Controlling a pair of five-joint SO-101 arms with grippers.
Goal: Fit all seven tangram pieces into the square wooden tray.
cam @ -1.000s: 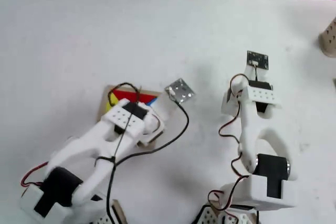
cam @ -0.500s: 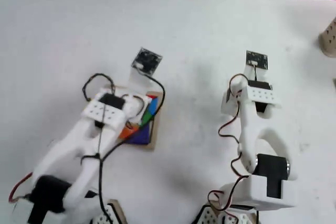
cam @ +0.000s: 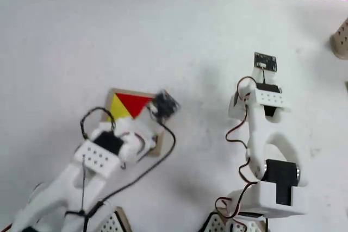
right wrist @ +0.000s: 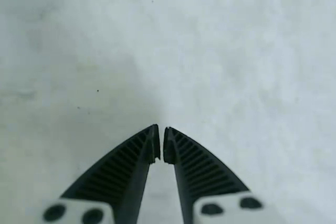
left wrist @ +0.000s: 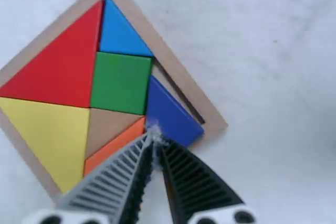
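Observation:
The square wooden tray [left wrist: 147, 35] holds a red triangle [left wrist: 58, 66], a yellow triangle [left wrist: 47, 135], a small blue triangle [left wrist: 118, 32], a green square [left wrist: 121, 82] and an orange piece [left wrist: 113, 148]. A tan triangular patch shows between green and orange. A dark blue triangle [left wrist: 170, 114] lies askew, partly over the tray's rim. My left gripper [left wrist: 154, 140] is shut, its tips at that piece's edge. From above, the left arm covers the tray's near half [cam: 125, 91]; the red triangle [cam: 133, 101] stays visible. My right gripper [right wrist: 160, 142] is shut over bare table.
The right arm [cam: 261, 107] stands apart, to the right of the tray. A tan perforated object [cam: 341, 39] sits at the table's right edge. Perforated base plates [cam: 111, 222] lie at the front edge. White tabletop lies open behind the tray.
The left arm swung across the tray and has drawn back toward its base, uncovering the red and yellow triangles. The right arm has not moved.

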